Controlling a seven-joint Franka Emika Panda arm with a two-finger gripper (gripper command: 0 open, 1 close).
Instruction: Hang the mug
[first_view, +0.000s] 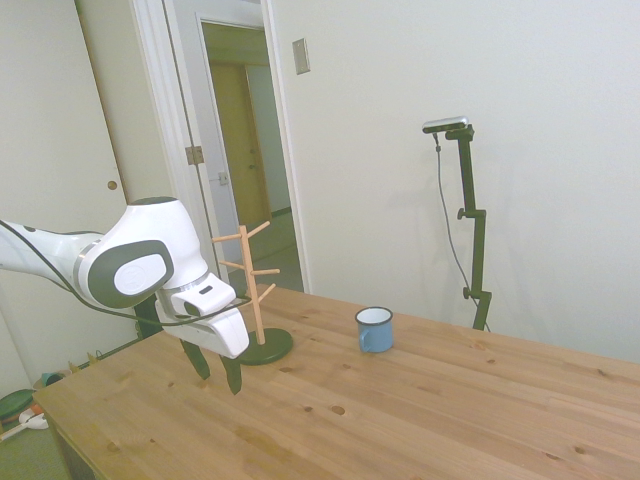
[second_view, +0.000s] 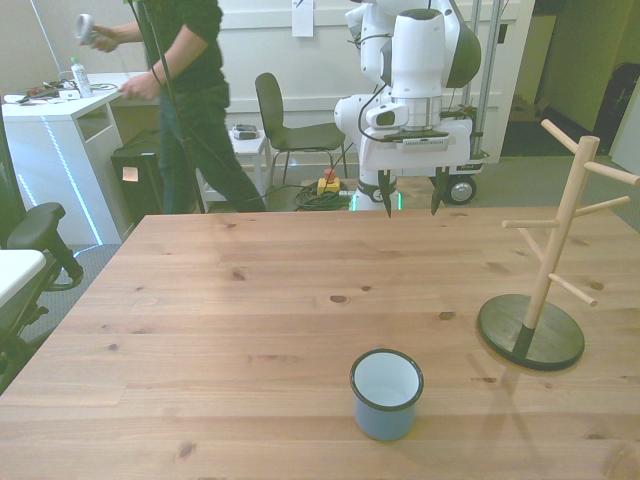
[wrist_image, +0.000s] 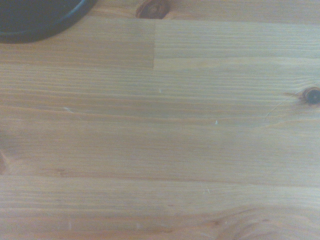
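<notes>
The gripper (second_view: 411, 194) hangs over the table's (second_view: 250, 300) far edge, fingers spread wide and holding nothing. The mug (second_view: 386, 393) stands upright well away from it, near the table's close edge in the front view. The wooden rack (second_view: 545, 260) stands at the front view's right.

Upright mug (second_view: 386, 394) near table's (second_view: 200, 300) front edge

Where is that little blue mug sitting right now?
The mug stands upright on the wooden table near the front view's bottom edge, apart from the mug tree on the front view's right. The open gripper hangs far from it.
</notes>
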